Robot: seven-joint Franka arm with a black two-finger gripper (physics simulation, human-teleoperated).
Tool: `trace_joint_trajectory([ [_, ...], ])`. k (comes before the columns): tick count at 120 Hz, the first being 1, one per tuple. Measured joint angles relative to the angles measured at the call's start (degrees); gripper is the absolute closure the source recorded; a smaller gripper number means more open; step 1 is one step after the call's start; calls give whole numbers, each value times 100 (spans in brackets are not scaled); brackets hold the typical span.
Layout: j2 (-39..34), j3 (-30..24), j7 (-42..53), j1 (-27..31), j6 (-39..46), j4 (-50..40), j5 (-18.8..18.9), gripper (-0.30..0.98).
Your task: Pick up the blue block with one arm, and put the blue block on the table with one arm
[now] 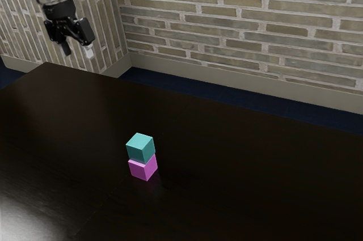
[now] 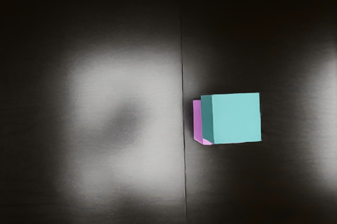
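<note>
Blue blk [image 1: 140, 147] atop pink blk [image 1: 143, 169] on table [image 1: 238, 184]. Pincer [image 1: 78, 53] spread, up high & well apart from both.

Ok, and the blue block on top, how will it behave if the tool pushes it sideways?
The blue block will probably slide off the pink block, since it only rests there. Its flat faces suggest it would tip rather than roll.

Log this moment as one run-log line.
pincer: open, empty, clear of both blocks | blue block: stacked on pink block | pink block: on table | pick-up: not yet made
</note>
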Motion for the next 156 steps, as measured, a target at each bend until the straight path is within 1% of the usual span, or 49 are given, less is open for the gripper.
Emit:
trace_joint_trajectory([
  [5, -4, -159, -21, 87, 77, -64, 78, 3],
  [12, 41, -243, -49, 83, 167, -102, 147, 3],
  [19, 298, -275, -113, 40, 342, -110, 218, 3],
  [26, 647, -312, -239, -139, 575, -117, 251, 2],
  [31, 745, -441, -340, -320, 768, -260, 233, 3],
  [35, 609, -600, -426, -395, 976, -671, 213, 3],
  [42, 95, -1007, -602, -279, 1438, -1744, 196, 3],
  [51, -503, -1316, -810, -238, 2049, -2893, 201, 3],
  [55, -665, -1433, -894, -189, 2302, -3209, 230, 3],
  [61, -725, -1547, -1012, -89, 2650, -3431, 354, 3],
  [77, -229, -1616, -1275, 20, 3501, -3443, 650, 3],
  [92, 208, -1610, -1480, 43, 3996, -3264, 750, 3],
  [100, 320, -1613, -1573, 43, 4188, -3242, 772, 3],
  [121, 404, -1614, -1774, -16, 4443, -3395, 794, 3],
  [156, 570, -1614, -1980, 12, 4577, -3489, 801, 3],
])
